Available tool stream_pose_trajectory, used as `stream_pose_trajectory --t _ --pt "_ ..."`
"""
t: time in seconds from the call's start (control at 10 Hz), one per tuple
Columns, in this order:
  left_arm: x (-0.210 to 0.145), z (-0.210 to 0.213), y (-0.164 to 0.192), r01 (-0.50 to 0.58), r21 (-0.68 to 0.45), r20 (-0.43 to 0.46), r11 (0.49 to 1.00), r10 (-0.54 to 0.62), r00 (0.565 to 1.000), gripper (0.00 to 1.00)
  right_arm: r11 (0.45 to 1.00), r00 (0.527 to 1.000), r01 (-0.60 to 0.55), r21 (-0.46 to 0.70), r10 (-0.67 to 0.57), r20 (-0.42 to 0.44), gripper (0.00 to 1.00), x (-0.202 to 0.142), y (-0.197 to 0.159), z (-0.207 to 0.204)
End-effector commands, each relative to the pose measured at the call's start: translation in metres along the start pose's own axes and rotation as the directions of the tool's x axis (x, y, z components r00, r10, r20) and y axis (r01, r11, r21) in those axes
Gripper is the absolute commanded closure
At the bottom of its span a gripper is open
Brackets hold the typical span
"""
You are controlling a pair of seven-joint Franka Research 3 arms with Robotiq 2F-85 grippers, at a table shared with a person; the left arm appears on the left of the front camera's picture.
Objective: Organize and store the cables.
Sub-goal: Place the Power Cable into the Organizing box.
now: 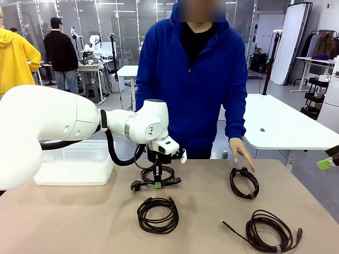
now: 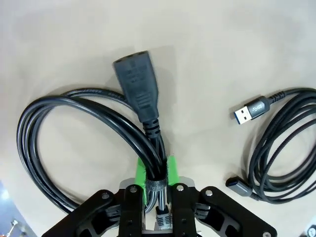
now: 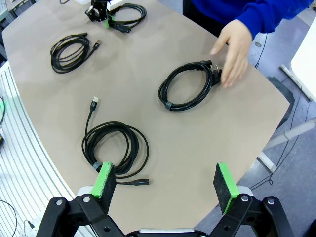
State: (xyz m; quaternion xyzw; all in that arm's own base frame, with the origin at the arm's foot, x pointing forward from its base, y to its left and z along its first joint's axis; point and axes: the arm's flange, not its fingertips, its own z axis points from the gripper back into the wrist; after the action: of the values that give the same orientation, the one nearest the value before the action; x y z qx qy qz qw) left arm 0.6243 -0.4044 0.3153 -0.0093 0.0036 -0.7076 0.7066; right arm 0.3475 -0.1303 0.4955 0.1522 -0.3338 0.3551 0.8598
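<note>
Left gripper (image 2: 157,174) was clamped on the power-cord coil (image 2: 140,94), on the table (image 1: 79,222) just right of the clear bin (image 1: 74,159). Other cables (image 1: 158,214) lay farther right of the bin. Right gripper (image 3: 164,178) was spread wide, holding nothing.

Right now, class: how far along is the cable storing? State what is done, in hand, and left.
Done: nothing stored yet. In hand: left pincer shut on the power cable. Left: it and three coils on the table, likely into the bin.
</note>
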Motion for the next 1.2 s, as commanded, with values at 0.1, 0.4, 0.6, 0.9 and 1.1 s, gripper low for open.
stream_pose_trajectory --t 0.1,0.4,0.6,0.9,1.1 --pt "0.003 0.006 0.005 0.014 -0.003 0.033 1.000 -0.014 0.999 1.00 1.000 1.000 0.017 -0.005 -0.017 0.001 0.00 0.002 0.000 0.001" --pt "-0.006 0.073 -0.006 0.072 -0.048 0.081 0.996 -0.068 0.994 0.88 1.000 1.000 0.017 -0.005 -0.017 0.001 0.00 0.002 0.000 0.001" --pt "-0.015 0.139 -0.023 0.147 0.024 0.125 0.989 -0.149 0.981 0.88 1.000 1.000 0.017 -0.005 -0.017 0.001 0.00 0.002 0.000 0.001" --pt "-0.023 0.177 -0.033 0.124 0.091 0.134 0.988 -0.135 0.982 0.88 1.000 1.000 0.017 -0.005 -0.017 0.001 0.00 0.002 0.000 0.001" --pt "-0.030 0.201 -0.044 0.147 0.160 0.116 0.976 -0.166 0.979 0.88 1.000 1.000 0.017 -0.005 -0.017 0.001 0.00 0.002 0.000 0.001"
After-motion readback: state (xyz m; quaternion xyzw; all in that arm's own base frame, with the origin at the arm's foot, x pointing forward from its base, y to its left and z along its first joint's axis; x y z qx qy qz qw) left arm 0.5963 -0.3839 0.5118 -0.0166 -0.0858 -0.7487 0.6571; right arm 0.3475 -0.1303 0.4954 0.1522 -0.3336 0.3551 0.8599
